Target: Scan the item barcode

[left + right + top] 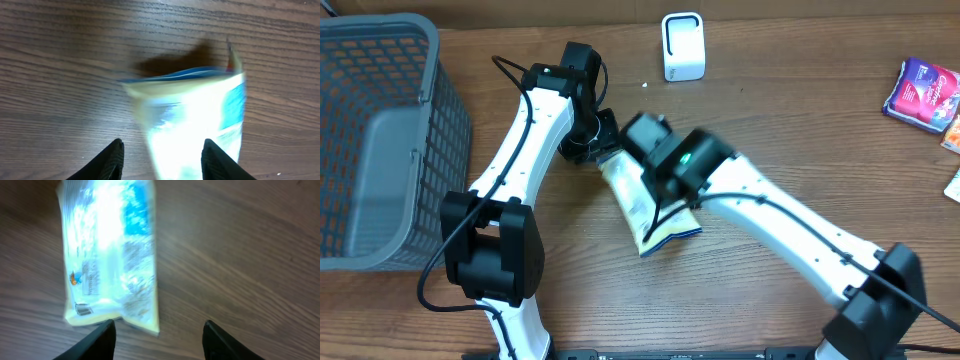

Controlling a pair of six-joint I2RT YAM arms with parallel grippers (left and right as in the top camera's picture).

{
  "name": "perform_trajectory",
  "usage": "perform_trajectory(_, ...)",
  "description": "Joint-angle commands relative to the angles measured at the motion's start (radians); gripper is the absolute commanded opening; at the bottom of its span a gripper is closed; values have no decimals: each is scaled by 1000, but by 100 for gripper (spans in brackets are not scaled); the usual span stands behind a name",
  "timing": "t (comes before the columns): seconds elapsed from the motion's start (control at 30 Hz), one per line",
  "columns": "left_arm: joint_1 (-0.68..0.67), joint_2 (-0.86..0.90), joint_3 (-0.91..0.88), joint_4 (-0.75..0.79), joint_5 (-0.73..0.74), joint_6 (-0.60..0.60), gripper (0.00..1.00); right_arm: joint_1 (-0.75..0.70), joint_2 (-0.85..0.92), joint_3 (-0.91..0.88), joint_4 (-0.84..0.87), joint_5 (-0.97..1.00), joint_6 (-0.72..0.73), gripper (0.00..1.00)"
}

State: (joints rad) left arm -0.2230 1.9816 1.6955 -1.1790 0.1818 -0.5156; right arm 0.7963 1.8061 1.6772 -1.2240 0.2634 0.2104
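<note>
The packet (pixel 635 205) is moving above the surface (pixel 770 100) between the arms, probably for regripping. Left jaws and right jaws stand apart, empty; the scanner (pixel 683 45) sits beyond.

Packet (pixel 650 210) over the middle of the table (pixel 790 120)
The packet seems to be tilted up off the table, though it is blurry. The basket (pixel 380 140) sits far to its left, the scanner (pixel 683 46) behind it, and more packets (pixel 923 92) at the right edge.
</note>
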Motion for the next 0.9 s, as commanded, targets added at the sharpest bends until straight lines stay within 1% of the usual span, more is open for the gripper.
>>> perform_trajectory(0.0, -5, 0, 23, -3, -14, 23, 44, -97, -11, 132, -16, -113, 26, 62)
perform_trajectory(0.03, -6, 0, 23, -3, -17, 23, 44, -133, -11, 159, -16, -145, 26, 65)
perform_trajectory(0.07, -6, 0, 23, -3, -21, 26, 47, -185, -11, 182, -10, -193, 27, 67)
perform_trajectory(0.1, -6, 0, 23, -3, -21, 26, 46, -238, -11, 185, 10, -259, 27, 69)
perform_trajectory(0.17, -6, 0, 23, -3, -20, 26, 36, -313, -9, 179, 32, -383, 26, 71)
perform_trajectory(0.2, -6, 0, 22, -2, -20, 26, 33, -337, -8, 174, 38, -431, 26, 71)
perform_trajectory(0.23, -7, 1, 22, -2, -20, 26, 26, -370, -8, 164, 45, -502, 26, 71)
perform_trajectory(0.27, -8, 2, 21, -2, -20, 25, 21, -391, -8, 152, 50, -555, 26, 71)
perform_trajectory(0.33, -12, 5, 13, 1, -20, 21, 13, -423, -8, 118, 63, -655, 26, 64)
perform_trajectory(0.37, -14, 6, 4, 8, -21, 21, 6, -430, -8, 100, 66, -688, 26, 54)
perform_trajectory(0.4, -16, 9, -10, 19, -21, 18, 4, -431, -8, 82, 71, -710, 27, 48)
perform_trajectory(0.47, -18, 10, -43, 43, -21, -6, 4, -430, -8, 37, 90, -743, 30, 38)
perform_trajectory(0.5, -19, 10, -68, 56, -19, -24, 4, -423, -8, 11, 104, -764, 30, 37)
perform_trajectory(0.6, -19, 10, -132, 100, 32, -27, 4, -396, -8, -64, 169, -795, 32, 21)
perform_trajectory(0.67, -20, 10, -161, 126, 60, -11, 4, -373, -8, -117, 227, -797, 77, 16)
perform_trajectory(0.77, -23, 10, -203, 188, 102, -5, 4, -337, -8, -196, 318, -796, 180, 4)
perform_trajectory(0.87, -26, 10, -251, 287, 104, -13, 4, -310, -8, -286, 416, -796, 292, 4)
